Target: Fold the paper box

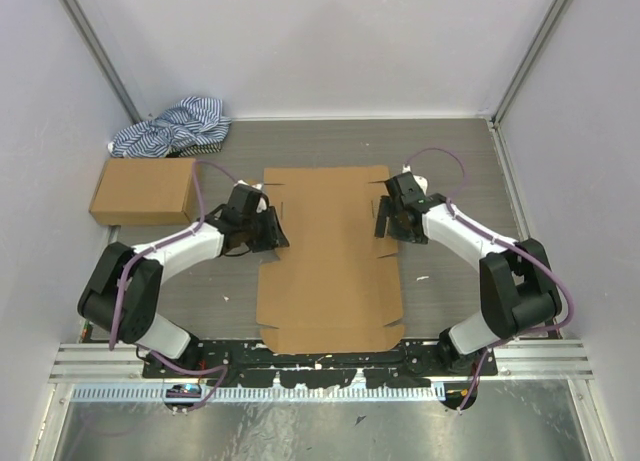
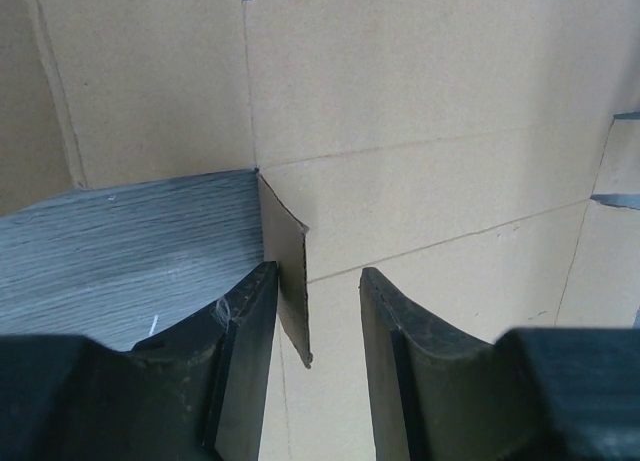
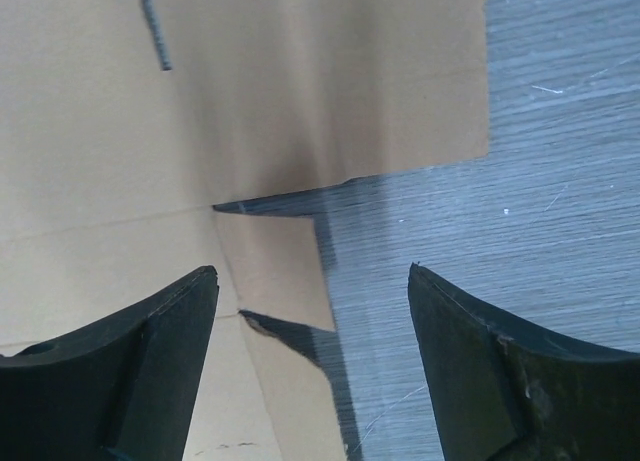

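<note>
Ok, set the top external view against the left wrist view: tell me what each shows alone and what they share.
Only top external: the whole flat outline of the paper box, both arms, the right gripper at its right edge, a sealed brown carton and a striped cloth. Only left wrist: a small side flap raised off the table, between the left gripper's open fingers, plus slits close up. Both: the cardboard, the grey wood-grain table, the left gripper.

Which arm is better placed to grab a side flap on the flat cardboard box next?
Probably the left. The left gripper is open, with a small raised flap of the box between its fingers. The right gripper is open wider, over what looks like a lower flap.
</note>
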`<state>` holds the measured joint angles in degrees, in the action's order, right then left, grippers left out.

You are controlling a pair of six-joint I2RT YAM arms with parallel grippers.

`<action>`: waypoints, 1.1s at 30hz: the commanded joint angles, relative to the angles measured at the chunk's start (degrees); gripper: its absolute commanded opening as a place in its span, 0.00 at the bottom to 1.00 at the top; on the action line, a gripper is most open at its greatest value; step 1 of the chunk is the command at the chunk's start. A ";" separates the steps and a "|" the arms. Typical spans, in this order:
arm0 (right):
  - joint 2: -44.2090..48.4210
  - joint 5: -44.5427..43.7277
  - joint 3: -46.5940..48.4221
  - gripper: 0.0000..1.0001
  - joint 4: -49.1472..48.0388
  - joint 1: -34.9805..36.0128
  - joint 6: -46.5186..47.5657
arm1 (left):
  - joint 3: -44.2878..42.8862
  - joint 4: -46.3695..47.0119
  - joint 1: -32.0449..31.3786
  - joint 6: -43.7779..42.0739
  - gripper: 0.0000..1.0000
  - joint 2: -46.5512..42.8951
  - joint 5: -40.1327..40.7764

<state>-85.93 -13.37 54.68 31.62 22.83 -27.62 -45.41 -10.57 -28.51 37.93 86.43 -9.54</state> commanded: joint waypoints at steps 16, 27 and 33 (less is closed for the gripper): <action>-0.23 19.70 -2.09 0.64 -10.15 -0.88 2.96 | -4.90 0.46 -2.10 0.43 0.45 2.54 -1.52; -4.94 18.13 1.12 0.62 -10.97 4.47 1.98 | -7.18 0.34 -4.09 0.89 0.45 4.24 -1.61; -8.61 17.49 2.14 0.63 -11.77 6.20 1.52 | -7.36 2.24 -4.35 1.54 0.45 8.90 -1.62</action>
<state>-92.44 4.36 53.95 22.33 28.03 -25.67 -51.35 -10.20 -32.64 38.74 91.83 -10.57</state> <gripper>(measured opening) 0.626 0.453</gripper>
